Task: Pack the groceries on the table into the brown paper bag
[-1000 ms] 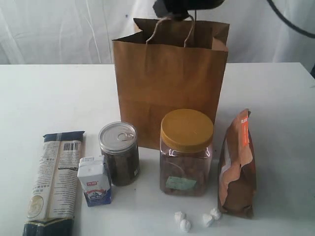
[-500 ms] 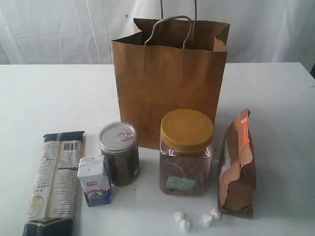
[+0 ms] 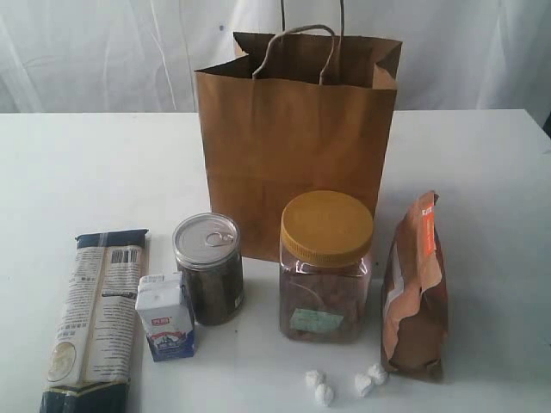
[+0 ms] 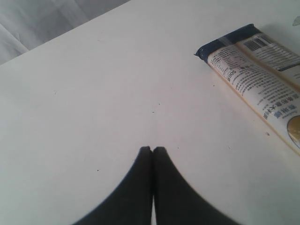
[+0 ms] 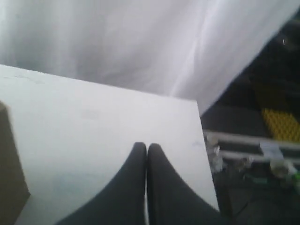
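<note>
The brown paper bag (image 3: 297, 138) stands upright at the back middle of the white table (image 3: 77, 181), mouth open. In front of it, left to right: a long dark-blue pasta packet (image 3: 95, 318) lying flat, a small white carton (image 3: 165, 329), a pull-tab can (image 3: 208, 268), a yellow-lidded clear jar (image 3: 326, 267), a brown-orange pouch (image 3: 416, 288). Small white wrapped pieces (image 3: 344, 385) lie at the front. Neither gripper shows in the exterior view. My left gripper (image 4: 152, 149) is shut and empty above bare table beside the pasta packet (image 4: 255, 75). My right gripper (image 5: 146, 146) is shut and empty near the table's corner; a brown bag edge (image 5: 9, 173) shows.
White curtains (image 3: 103, 52) hang behind the table. In the right wrist view the table's edge (image 5: 201, 140) drops off to dark floor with equipment (image 5: 262, 154) beyond.
A dark arm part above the bag's handles one second ago has left the exterior view. The groceries and bag have not moved.
</note>
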You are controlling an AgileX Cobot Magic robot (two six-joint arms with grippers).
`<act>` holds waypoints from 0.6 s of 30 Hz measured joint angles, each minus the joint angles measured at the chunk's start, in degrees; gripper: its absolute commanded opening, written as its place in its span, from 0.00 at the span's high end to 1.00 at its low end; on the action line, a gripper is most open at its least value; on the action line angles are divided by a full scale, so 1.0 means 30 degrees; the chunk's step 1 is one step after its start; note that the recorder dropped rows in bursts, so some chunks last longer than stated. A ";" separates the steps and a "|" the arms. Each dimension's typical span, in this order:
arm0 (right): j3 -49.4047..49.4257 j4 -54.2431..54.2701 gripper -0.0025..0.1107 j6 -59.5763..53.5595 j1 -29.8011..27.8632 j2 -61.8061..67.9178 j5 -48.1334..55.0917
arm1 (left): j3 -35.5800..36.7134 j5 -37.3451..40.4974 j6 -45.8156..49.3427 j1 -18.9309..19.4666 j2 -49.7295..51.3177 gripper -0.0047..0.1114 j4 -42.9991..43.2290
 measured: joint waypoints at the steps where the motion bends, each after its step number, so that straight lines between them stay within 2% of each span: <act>1: 0.0944 0.0000 0.98 0.1134 -0.0829 -0.0039 -0.0222 | 0.0000 0.0000 0.0000 0.0000 0.0000 0.96 0.0017; 3: 0.3581 0.0347 0.98 0.2082 -0.1650 -0.0830 -0.1105 | 0.0000 0.0000 0.0000 0.0000 0.0000 0.96 0.0017; 5: 0.6499 0.0720 0.98 0.1994 -0.1691 -0.2615 -0.2811 | 0.0000 0.0000 0.0000 0.0000 0.0000 0.96 0.0017; 12: 1.2365 0.2075 0.98 0.0939 -0.1000 -0.8146 -0.5374 | 0.0000 0.0000 0.0000 0.0000 0.0000 0.96 0.0017; 18: 1.7644 0.2989 0.98 0.0064 -0.0364 -1.4236 -1.1688 | 0.0000 0.0000 0.0000 0.0000 0.0000 0.96 0.0017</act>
